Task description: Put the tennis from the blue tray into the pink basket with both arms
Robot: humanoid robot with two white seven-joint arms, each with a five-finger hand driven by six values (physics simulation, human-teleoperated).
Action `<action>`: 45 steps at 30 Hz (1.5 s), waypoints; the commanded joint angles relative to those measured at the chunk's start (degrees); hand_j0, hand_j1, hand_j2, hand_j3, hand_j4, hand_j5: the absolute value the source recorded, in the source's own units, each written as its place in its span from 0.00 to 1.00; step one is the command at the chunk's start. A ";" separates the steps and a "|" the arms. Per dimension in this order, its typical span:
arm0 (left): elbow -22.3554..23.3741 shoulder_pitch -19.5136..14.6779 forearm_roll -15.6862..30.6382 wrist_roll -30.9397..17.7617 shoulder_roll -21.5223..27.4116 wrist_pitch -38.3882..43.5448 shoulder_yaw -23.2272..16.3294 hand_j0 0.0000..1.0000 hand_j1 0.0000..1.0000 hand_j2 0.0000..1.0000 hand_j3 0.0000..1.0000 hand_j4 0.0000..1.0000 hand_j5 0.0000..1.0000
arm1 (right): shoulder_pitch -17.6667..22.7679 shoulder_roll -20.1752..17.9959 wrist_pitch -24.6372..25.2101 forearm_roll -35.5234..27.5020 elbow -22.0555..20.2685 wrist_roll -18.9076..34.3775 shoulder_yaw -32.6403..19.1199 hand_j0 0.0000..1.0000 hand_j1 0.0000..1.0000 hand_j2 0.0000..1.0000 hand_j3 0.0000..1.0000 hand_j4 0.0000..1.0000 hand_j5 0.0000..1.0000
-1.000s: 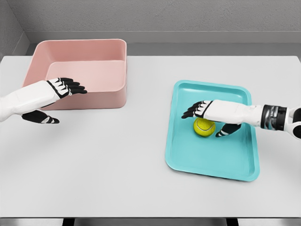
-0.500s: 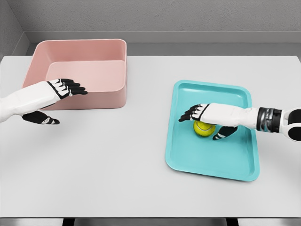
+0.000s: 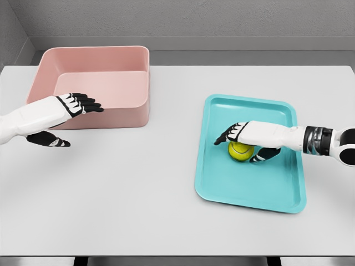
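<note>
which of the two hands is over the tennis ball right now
The right hand, reaching over the tennis ball in the blue tray. The left hand hangs open by the pink basket.

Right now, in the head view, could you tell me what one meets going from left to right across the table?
Left hand → pink basket → blue tray → right hand over the tennis ball.

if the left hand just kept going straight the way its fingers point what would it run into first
Probably the pink basket. The left hand has its fingers pointing right, along the basket's near wall. Whether they would strike that wall or slide past in front of it is unclear from this one view.
</note>
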 commanded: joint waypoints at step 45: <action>-0.48 0.44 0.44 0.03 0.86 0.02 0.10 1.00 1.00 1.00 1.00 1.00 1.00 | -6.24 3.30 0.11 0.33 -6.42 -0.02 -1.19 0.56 0.56 0.56 0.56 0.56 0.56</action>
